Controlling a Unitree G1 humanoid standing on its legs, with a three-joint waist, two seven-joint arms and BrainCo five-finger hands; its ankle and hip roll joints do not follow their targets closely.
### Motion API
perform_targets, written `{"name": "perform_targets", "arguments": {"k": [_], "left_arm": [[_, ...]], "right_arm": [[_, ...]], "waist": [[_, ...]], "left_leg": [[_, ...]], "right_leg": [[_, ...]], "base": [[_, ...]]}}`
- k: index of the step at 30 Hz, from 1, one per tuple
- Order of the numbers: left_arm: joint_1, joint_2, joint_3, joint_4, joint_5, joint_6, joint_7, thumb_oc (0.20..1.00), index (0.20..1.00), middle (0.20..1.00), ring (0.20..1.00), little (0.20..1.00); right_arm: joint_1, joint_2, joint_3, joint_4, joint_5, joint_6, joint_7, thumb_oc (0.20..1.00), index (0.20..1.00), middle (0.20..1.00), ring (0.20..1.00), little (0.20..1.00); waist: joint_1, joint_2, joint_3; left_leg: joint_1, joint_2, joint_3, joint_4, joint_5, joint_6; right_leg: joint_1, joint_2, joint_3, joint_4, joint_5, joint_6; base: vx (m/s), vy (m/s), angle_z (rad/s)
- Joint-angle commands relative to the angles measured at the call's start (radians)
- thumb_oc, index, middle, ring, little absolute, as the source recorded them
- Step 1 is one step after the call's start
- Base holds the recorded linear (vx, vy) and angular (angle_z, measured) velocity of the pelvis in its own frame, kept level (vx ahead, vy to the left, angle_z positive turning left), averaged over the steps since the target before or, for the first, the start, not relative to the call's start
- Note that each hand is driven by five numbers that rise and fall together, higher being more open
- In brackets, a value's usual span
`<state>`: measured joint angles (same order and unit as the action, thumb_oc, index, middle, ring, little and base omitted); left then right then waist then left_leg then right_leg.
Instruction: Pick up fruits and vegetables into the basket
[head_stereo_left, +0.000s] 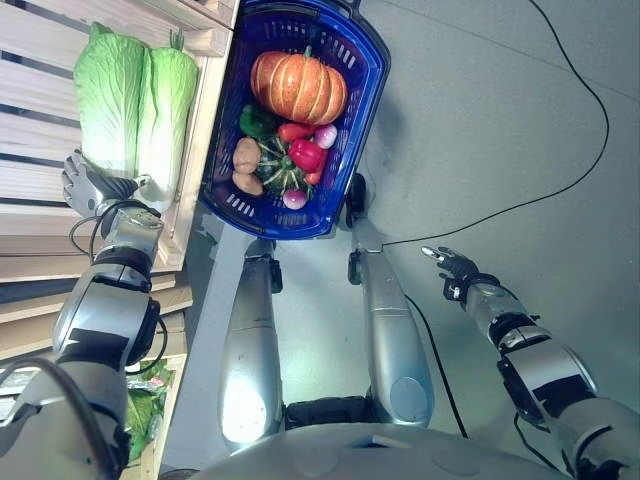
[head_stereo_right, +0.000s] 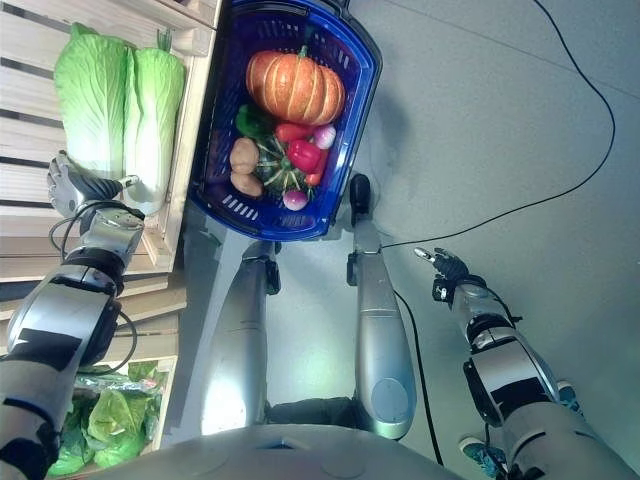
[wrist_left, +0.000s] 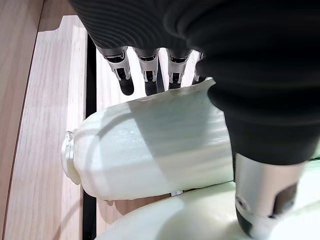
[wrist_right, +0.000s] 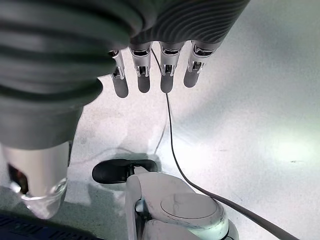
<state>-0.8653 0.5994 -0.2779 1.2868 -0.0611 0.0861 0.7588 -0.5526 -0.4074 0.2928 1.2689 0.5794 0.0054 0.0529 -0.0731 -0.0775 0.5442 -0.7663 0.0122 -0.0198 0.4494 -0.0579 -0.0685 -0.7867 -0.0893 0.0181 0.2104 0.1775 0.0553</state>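
Observation:
Two napa cabbages (head_stereo_left: 110, 95) (head_stereo_left: 168, 110) lie side by side on a wooden slatted shelf (head_stereo_left: 35, 60). My left hand (head_stereo_left: 95, 185) is at their white stem ends. In the left wrist view its straight fingers (wrist_left: 150, 80) reach over one white cabbage base (wrist_left: 150, 145), with the thumb (wrist_left: 265, 200) on the near side; it is open. The blue basket (head_stereo_left: 268, 226) beside the shelf holds a pumpkin (head_stereo_left: 298, 87), a red pepper (head_stereo_left: 307, 155), a green pepper (head_stereo_left: 256, 121), a potato (head_stereo_left: 246, 155) and a small green squash (head_stereo_left: 280, 170). My right hand (head_stereo_left: 455, 268) hangs open over the floor.
The shelf's wooden edge (head_stereo_left: 195, 140) runs between the cabbages and the basket. Leafy greens (head_stereo_right: 110, 420) sit on a lower shelf at the near left. Grey floor (head_stereo_left: 500, 120) spreads to the right of the basket.

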Motion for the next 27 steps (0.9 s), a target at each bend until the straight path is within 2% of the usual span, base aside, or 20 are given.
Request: {"name": "perform_targets", "arguments": {"k": [1,21,27], "left_arm": [[0.026,0.037,0.017,0.041,-0.01,0.02,-0.012,0.2,0.2,0.2,0.2,0.2],[0.034,0.028,0.003,0.016,-0.035,-0.036,-0.056,0.2,0.2,0.2,0.2,0.2],[0.045,0.026,0.013,-0.009,-0.085,-0.107,-0.072,0.2,0.2,0.2,0.2,0.2]], "right_arm": [[0.062,-0.035,0.039,-0.012,0.035,0.005,-0.004,1.0,1.0,1.0,1.0,1.0],[0.063,-0.039,0.043,-0.022,0.038,0.002,-0.006,1.0,1.0,1.0,1.0,1.0],[0.072,-0.038,0.038,-0.022,0.038,-0.009,-0.002,1.0,1.0,1.0,1.0,1.0]], "waist": [[0.012,0.008,-0.024],[0.012,0.014,-0.024],[0.013,0.022,-0.024]], "left_leg": [[-0.018,-0.039,-0.018,-0.081,0.064,0.018],[-0.041,-0.045,-0.022,-0.073,0.063,0.016],[-0.027,-0.048,-0.024,-0.085,0.065,0.017]], "right_leg": [[0.014,0.075,-0.047,0.15,-0.188,-0.012],[-0.012,0.077,-0.045,0.157,-0.19,-0.013],[-0.002,0.077,-0.044,0.156,-0.194,-0.015]], "base": [[0.0,0.0,0.0],[0.0,0.0,0.0],[0.0,0.0,0.0]]}}
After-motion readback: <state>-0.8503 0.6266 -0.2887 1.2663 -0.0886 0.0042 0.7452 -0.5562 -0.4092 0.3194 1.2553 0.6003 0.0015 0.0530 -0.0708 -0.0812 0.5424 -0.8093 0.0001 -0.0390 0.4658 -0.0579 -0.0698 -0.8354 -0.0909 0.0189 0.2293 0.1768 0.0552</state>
